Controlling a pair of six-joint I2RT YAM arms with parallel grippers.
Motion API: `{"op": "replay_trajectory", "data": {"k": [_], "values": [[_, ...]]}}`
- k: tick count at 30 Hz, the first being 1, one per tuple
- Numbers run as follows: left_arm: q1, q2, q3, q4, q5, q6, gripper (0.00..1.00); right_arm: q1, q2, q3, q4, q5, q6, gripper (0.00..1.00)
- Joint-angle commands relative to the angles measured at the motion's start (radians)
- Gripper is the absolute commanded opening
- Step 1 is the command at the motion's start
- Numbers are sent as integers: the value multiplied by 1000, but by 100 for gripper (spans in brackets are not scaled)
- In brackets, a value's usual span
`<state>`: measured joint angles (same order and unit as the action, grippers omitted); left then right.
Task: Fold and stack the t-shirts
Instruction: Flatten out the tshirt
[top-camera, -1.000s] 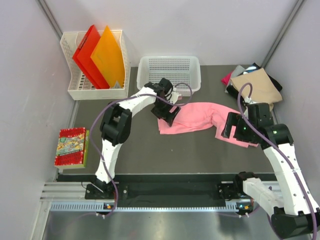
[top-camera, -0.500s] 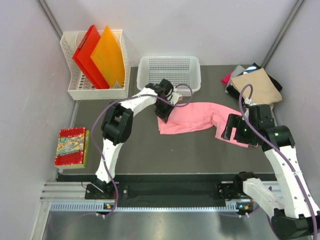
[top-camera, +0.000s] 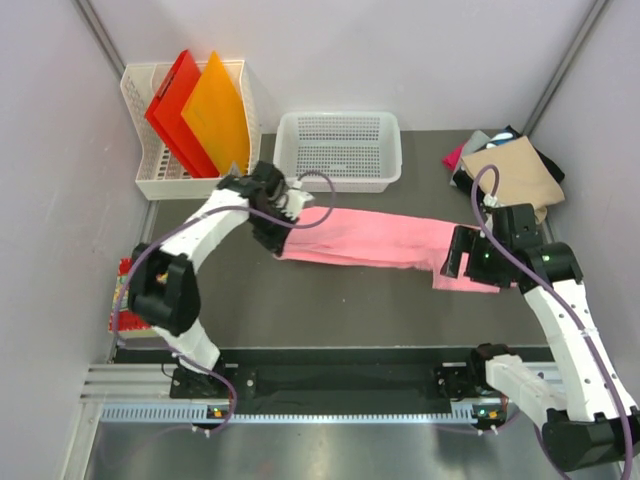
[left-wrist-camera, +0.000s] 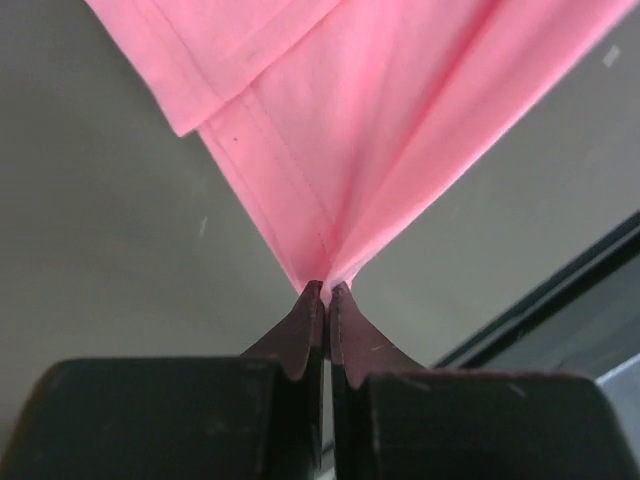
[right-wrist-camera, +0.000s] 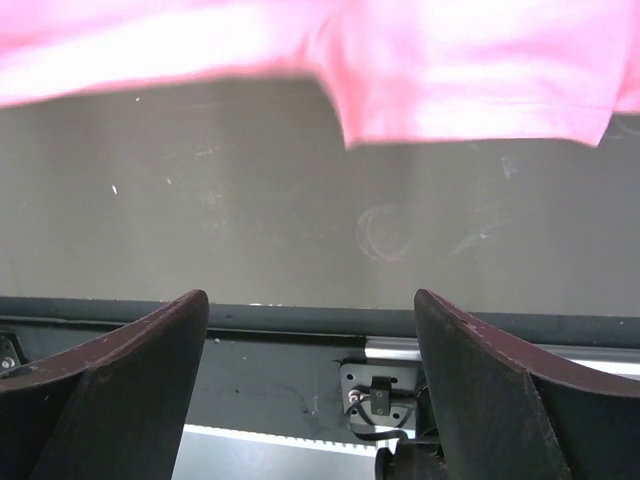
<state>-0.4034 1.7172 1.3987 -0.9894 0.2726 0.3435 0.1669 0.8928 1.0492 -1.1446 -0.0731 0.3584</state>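
A light pink t-shirt (top-camera: 380, 240) lies stretched into a long strip across the dark table. My left gripper (top-camera: 278, 232) is shut on its left end; in the left wrist view the fingertips (left-wrist-camera: 327, 288) pinch a gathered corner of the pink cloth (left-wrist-camera: 380, 120), which fans out from them. My right gripper (top-camera: 455, 262) hovers at the shirt's right end, open, with nothing between its fingers (right-wrist-camera: 310, 295); the pink hem (right-wrist-camera: 450, 60) lies beyond the tips. Folded t-shirts (top-camera: 505, 170), tan on top of black, magenta and grey, are piled at the back right.
A white mesh basket (top-camera: 340, 150) stands at the back centre. At the back left a white rack (top-camera: 150, 165) holds red and orange folders (top-camera: 195, 110). A colourful book (top-camera: 145, 295) lies at the left edge. Grey walls close in both sides.
My left gripper has shut on the shirt's left edge and drawn it leftward, pulling the bunched shirt out into a long strip. The right gripper has stayed over the right end.
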Motion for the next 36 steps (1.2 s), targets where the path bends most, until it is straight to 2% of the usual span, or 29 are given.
{"op": "replay_trajectory", "data": {"k": [1,6,11,12,14,15,18,19,20,23,28,32,36], "values": [[125,-174,-122,-147,-21,175,0,-1,14,9,42,21,-13,83],[169,-338,-266,-209,-96,285,0,-3,41,-3,49,22,-4,83],[189,-441,-391,-248,-145,319,1,-3,93,-5,42,39,-4,85],[189,-458,-398,-261,-142,322,26,-1,104,-5,45,53,-4,85],[189,-470,-409,-278,-136,322,56,-3,132,-9,62,68,-7,86],[189,-479,-406,-275,-131,318,64,-3,141,-11,80,102,-10,86],[189,-452,-344,-255,-102,307,68,-3,204,11,105,150,-24,87],[189,-433,-317,-255,-95,301,81,-3,239,17,123,157,-26,87],[189,-391,-264,-256,-89,295,83,-3,257,21,135,160,-30,87],[189,-302,-196,-241,-59,266,83,-1,322,21,181,174,-32,86],[189,-197,-216,-46,-93,201,78,-4,426,-5,246,243,-45,84],[189,-98,-198,-12,-102,193,72,-20,478,41,269,297,-58,84],[189,-82,-220,1,-113,199,66,-40,511,107,289,314,-55,84]]}}
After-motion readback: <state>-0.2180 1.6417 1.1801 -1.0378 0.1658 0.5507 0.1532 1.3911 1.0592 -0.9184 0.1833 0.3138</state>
